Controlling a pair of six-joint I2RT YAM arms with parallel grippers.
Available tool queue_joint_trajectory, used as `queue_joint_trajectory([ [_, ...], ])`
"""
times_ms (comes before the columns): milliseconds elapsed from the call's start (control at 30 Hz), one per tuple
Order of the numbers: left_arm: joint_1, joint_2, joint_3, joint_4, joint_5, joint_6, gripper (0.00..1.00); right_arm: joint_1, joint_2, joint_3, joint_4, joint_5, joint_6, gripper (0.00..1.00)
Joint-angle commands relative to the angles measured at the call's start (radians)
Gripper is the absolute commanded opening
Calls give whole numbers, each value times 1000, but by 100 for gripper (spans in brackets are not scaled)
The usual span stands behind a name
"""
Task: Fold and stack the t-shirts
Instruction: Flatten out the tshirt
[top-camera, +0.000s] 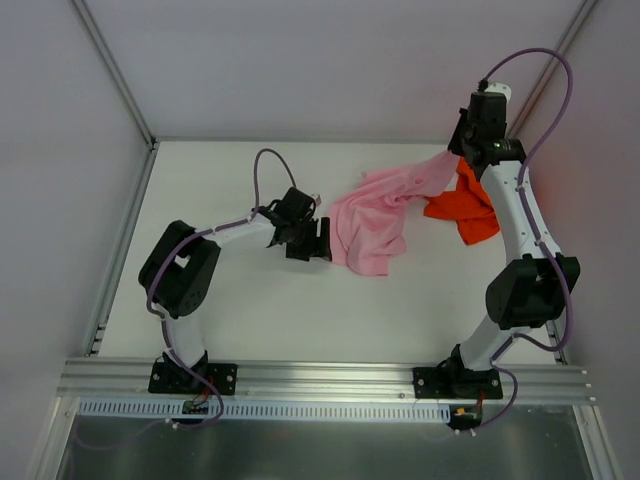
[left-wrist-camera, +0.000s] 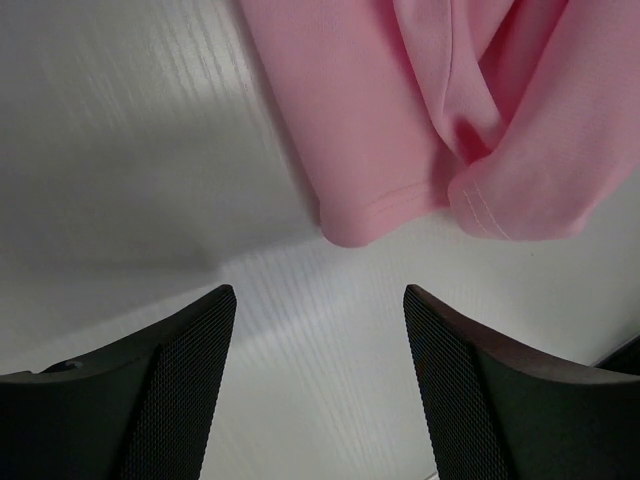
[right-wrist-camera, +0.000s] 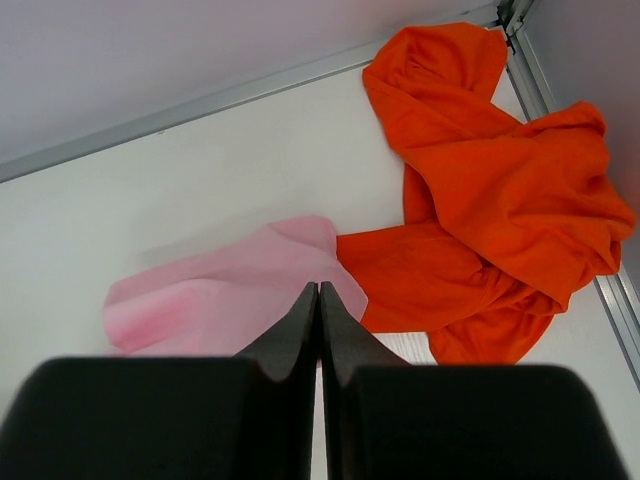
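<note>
The light pink t-shirt (top-camera: 370, 225) lies crumpled mid-table, with one corner drawn out toward the back right. My right gripper (top-camera: 458, 158) is shut there, and the pink cloth (right-wrist-camera: 220, 300) runs from its closed tips (right-wrist-camera: 319, 287), so it looks pinched. The bright orange t-shirt (top-camera: 470, 210) is bunched beside it near the right wall (right-wrist-camera: 490, 200). My left gripper (top-camera: 315, 240) stands open just left of the pink shirt. In the left wrist view a hemmed corner of the pink shirt (left-wrist-camera: 400, 120) lies just beyond the fingers, and only bare table shows between them (left-wrist-camera: 320, 292).
A metal rail (right-wrist-camera: 200, 105) edges the white table at the back, and another rail (right-wrist-camera: 615, 290) runs along the right side close to the orange shirt. Grey walls enclose the table. Purple cables loop over both arms.
</note>
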Motion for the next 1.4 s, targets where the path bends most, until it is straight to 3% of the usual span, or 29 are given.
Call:
queue_joint_trajectory([
  [0, -2, 45, 87, 63, 14, -19, 68, -3, -57, -3, 8, 10, -27, 1],
  [400, -2, 186, 150, 77, 18, -48, 49, -3, -64, -1, 17, 26, -48, 1],
  [567, -2, 203, 153, 92, 24, -51, 29, -9, -64, -4, 18, 28, -42, 1],
  [700, -2, 203, 150, 117, 30, -42, 0, -17, -66, -6, 17, 19, -31, 1],
  [833, 18, 155, 168, 94, -34, 28, 0, -25, -75, 12, 15, -4, -28, 1],
  [1033, 279, -111, 225, 35, -2, 107, 0, -32, -103, 136, -29, -50, -36, 1],
  [1233, 336, -215, 534, -147, -85, 382, 0, -31, -169, 200, -23, -95, -51, 1],
  [1367, 336, -228, 633, -184, -157, 473, 0, -31, -241, 201, 5, -137, -71, 1],
])
